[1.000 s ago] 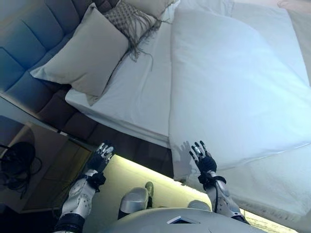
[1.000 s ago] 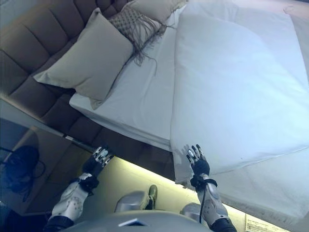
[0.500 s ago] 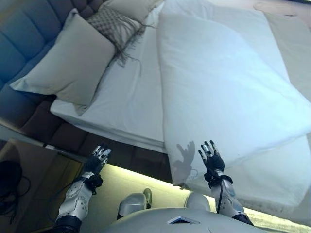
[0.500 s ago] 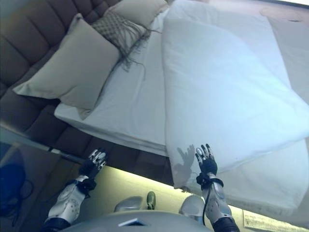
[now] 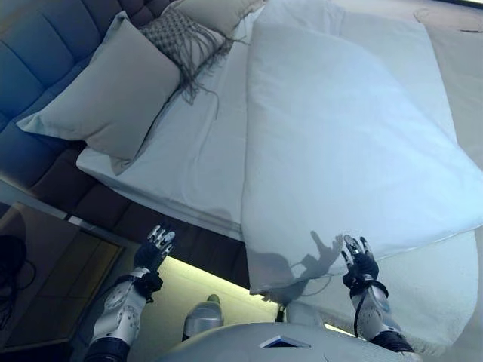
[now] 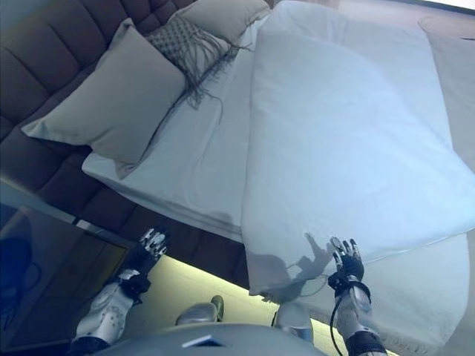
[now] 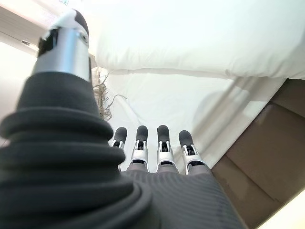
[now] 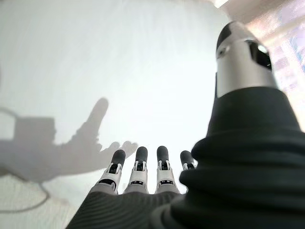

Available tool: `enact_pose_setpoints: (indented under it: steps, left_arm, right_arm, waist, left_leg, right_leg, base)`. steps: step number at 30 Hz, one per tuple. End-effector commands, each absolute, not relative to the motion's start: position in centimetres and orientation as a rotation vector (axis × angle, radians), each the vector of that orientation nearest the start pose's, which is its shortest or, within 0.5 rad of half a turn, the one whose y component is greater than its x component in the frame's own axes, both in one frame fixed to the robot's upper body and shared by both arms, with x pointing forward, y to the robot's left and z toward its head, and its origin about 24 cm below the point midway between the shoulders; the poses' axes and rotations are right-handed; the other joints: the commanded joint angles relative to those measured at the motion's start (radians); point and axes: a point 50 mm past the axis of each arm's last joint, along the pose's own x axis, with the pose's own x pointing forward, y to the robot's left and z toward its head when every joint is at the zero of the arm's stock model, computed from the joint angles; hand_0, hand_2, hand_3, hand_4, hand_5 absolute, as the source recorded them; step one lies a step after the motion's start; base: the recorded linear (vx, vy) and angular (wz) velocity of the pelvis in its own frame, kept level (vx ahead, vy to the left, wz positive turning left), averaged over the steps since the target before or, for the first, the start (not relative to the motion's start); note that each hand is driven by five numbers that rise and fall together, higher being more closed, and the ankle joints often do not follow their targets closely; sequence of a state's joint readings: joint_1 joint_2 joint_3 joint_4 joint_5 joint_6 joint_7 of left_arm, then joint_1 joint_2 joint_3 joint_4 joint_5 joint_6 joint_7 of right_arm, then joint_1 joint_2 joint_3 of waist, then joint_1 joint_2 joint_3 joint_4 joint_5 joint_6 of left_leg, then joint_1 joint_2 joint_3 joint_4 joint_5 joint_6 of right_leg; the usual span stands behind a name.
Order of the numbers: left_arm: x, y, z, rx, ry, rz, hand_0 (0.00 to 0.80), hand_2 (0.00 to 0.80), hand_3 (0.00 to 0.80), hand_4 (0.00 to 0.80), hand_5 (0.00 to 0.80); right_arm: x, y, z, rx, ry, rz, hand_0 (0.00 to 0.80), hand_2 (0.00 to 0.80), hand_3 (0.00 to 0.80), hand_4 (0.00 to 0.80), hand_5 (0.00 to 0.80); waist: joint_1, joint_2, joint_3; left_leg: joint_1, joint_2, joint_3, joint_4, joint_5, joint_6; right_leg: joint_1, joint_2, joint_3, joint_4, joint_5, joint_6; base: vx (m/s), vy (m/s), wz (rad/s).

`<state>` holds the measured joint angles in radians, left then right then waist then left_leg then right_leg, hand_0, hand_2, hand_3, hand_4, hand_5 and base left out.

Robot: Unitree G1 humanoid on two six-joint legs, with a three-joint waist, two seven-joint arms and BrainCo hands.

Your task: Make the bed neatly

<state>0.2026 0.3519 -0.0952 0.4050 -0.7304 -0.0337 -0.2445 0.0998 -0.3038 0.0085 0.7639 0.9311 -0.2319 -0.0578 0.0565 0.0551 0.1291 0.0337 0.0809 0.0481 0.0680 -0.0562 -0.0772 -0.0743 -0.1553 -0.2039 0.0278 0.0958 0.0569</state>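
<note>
The white duvet (image 5: 355,143) lies askew across the bed (image 5: 189,162), its near corner overhanging the edge. The right hand (image 5: 360,264) hovers well to the right of that corner, over the duvet's near edge, fingers straight and empty, apparently ready to grasp it. The left hand (image 5: 155,246), equally empty, waits beside the bed frame.

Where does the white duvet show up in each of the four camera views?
Left eye: duvet fills centre and right.
Right eye: the same, centre and right.
Left wrist: across the far side.
Right wrist: fills the background.
Shared landmark: fringed cushion, in both eye views; its fringe shows in the left wrist view.
</note>
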Motion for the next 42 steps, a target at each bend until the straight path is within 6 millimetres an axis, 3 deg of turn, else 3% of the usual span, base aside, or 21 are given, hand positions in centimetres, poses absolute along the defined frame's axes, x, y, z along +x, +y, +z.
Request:
enact_pose_setpoints:
  steps: [1,5,8,13,20,26,35,42]
  left_arm:
    - [20.6,21.6,-4.7,-0.425,0.352,-0.066,0.000,0.000,0.000,0.000,0.000]
    - [22.9,20.3,-3.4,-0.450,0.278,-0.114,0.000,0.000,0.000,0.000,0.000]
    - [24.2,19.9,-2.1,-0.456,0.206,-0.118,0.000,0.000,0.000,0.000,0.000]
    - [25.8,19.0,-0.3,-0.491,0.147,-0.135,0.000,0.000,0.000,0.000,0.000]
    - [25.6,18.8,0.5,-0.498,0.130,-0.174,0.000,0.000,0.000,0.000,0.000]
    - [25.4,18.7,0.7,-0.524,0.126,-0.203,0.000,0.000,0.000,0.000,0.000]
    - [25.7,17.9,1.9,-0.535,0.095,-0.247,0.000,0.000,0.000,0.000,0.000]
    - [25.6,17.3,1.9,-0.550,0.106,-0.257,0.000,0.000,0.000,0.000,0.000]
  right_arm:
    - [17.6,-30.9,-7.5,0.517,0.359,-0.675,0.000,0.000,0.000,0.000,0.000]
    - [17.7,-34.9,-6.1,0.556,0.259,-0.832,0.000,0.000,0.000,0.000,0.000]
    - [18.6,-36.6,-5.0,0.606,0.194,-0.869,0.000,0.000,0.000,0.000,0.000]
    - [20.4,-38.5,-2.7,0.655,0.120,-0.871,0.000,0.000,0.000,0.000,0.000]
    - [21.8,-41.5,1.4,0.604,0.031,-0.815,0.000,0.000,0.000,0.000,0.000]
    - [21.8,-44.2,4.5,0.579,0.008,-0.808,0.000,0.000,0.000,0.000,0.000]
    - [22.0,-45.5,6.6,0.620,-0.034,-0.821,0.000,0.000,0.000,0.000,0.000]
    - [23.2,-45.4,7.9,0.616,-0.060,-0.777,0.000,0.000,0.000,0.000,0.000]
  waist:
    - [-0.007,0.049,0.037]
    - [-0.025,0.100,0.112]
    - [-0.026,0.118,0.169]
    - [-0.021,0.139,0.227]
    - [-0.004,0.162,0.254]
    - [0.018,0.184,0.261]
    - [0.054,0.217,0.305]
    - [0.077,0.232,0.311]
  left_leg:
    - [-0.053,0.046,-0.092,0.049,0.020,0.004]
    - [-0.141,0.014,-0.044,0.076,0.003,-0.004]
    - [-0.237,-0.006,-0.013,0.116,0.003,-0.002]
    - [-0.345,-0.023,0.012,0.167,0.012,-0.003]
    - [-0.367,-0.026,0.015,0.147,0.032,-0.008]
    - [-0.396,-0.035,-0.004,0.151,0.040,-0.012]
    - [-0.463,-0.063,-0.029,0.180,0.054,0.005]
    - [-0.473,-0.083,-0.045,0.184,0.066,0.012]
  right_leg:
    - [-0.147,-0.121,0.027,0.253,-0.098,0.097]
    - [-0.292,-0.213,0.049,0.325,-0.070,0.134]
    - [-0.385,-0.251,0.060,0.345,-0.037,0.148]
    - [-0.457,-0.267,0.073,0.355,-0.029,0.149]
    - [-0.473,-0.275,0.058,0.362,-0.042,0.145]
    - [-0.490,-0.284,0.059,0.382,-0.062,0.144]
    - [-0.512,-0.289,0.057,0.414,-0.086,0.143]
    - [-0.490,-0.292,0.043,0.408,-0.094,0.139]
  base:
    - [-0.133,0.308,-0.14]
    - [-0.205,0.276,0.00]
    - [-0.241,0.123,0.01]
    - [-0.114,0.044,-0.07]
    - [-0.006,0.024,0.02]
    - [0.019,0.038,0.05]
    - [0.008,0.014,0.11]
    - [0.035,0.038,0.08]
